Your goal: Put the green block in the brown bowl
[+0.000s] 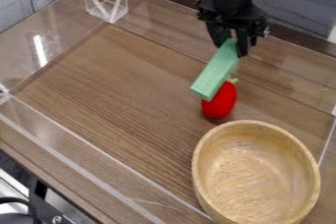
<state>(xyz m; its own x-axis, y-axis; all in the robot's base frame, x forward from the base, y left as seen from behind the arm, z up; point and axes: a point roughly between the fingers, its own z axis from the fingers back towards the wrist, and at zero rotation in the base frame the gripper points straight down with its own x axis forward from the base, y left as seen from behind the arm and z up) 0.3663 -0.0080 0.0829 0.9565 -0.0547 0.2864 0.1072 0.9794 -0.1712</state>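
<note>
The wooden table fills most of the view, its dark brown grain running from the far left towards the near right; a clear acrylic wall fences the surface, with a low transparent edge along the near and left sides and a small clear bracket standing at the far left corner.

The brown bowl sits at the near right, upright, wide and round, with a thick pale rim and visible wood grain inside; nothing lies in it.

The robot arm's black gripper hangs at the far right, pointing steeply down; its dark fingers are partly spread and clamp the upper end of the green block, one finger on each side of it.

The green block is a flat, long, light mint-green slab with straight edges and a smooth face; it hangs tilted, upper end at the right in the grip, lower end slanting down to the left; it is off the table, behind the bowl and apart from it.

A small round red toy rests on the table just beneath the block's lower end; whether the two touch cannot be told; the toy lies between the gripper and the bowl's far rim, near the rim but apart.
</note>
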